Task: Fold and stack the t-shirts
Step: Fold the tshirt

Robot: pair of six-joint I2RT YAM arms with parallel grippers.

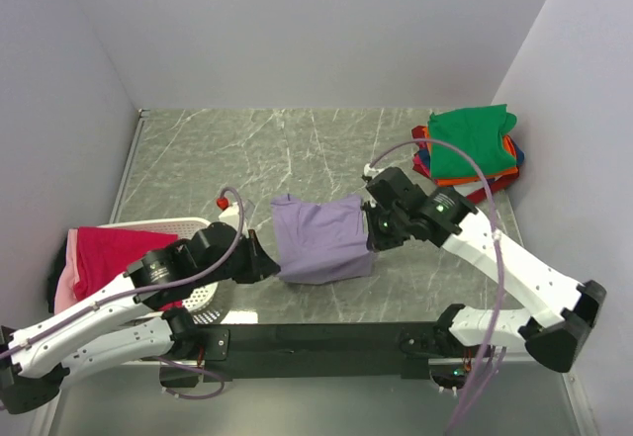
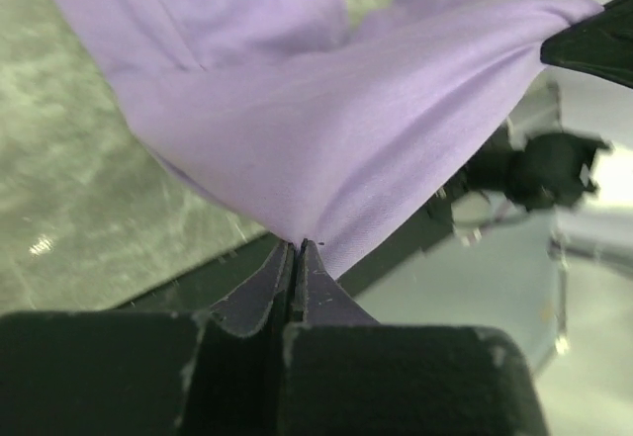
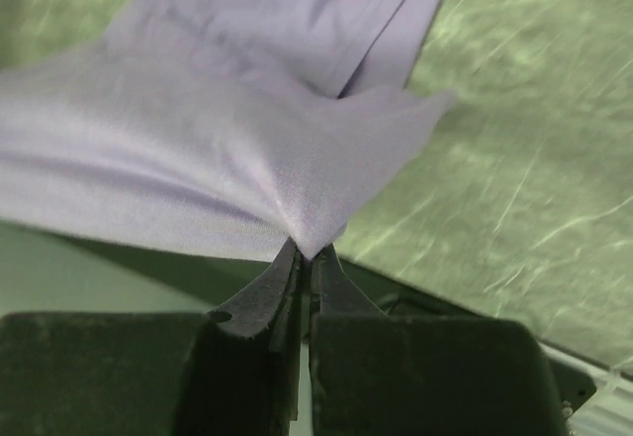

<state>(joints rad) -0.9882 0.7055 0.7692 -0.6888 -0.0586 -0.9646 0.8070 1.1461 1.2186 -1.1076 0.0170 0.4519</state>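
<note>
Lavender t-shirt, stretched between left gripper and right gripper, both clamped on its edges

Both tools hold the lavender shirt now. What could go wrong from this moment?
1. The left tool and right tool pinch only small tips of the lavender shirt; a pull may slip it free.
2. The cloth puckers near both grips, so it could land creased.

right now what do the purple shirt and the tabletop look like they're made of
Lavender shirt: soft matte fine-knit cloth, likely cotton; it drapes and puckers where pinched. Tabletop: grey-green stone look with white veins, faint sheen; marble or printed laminate, cannot tell.
</note>
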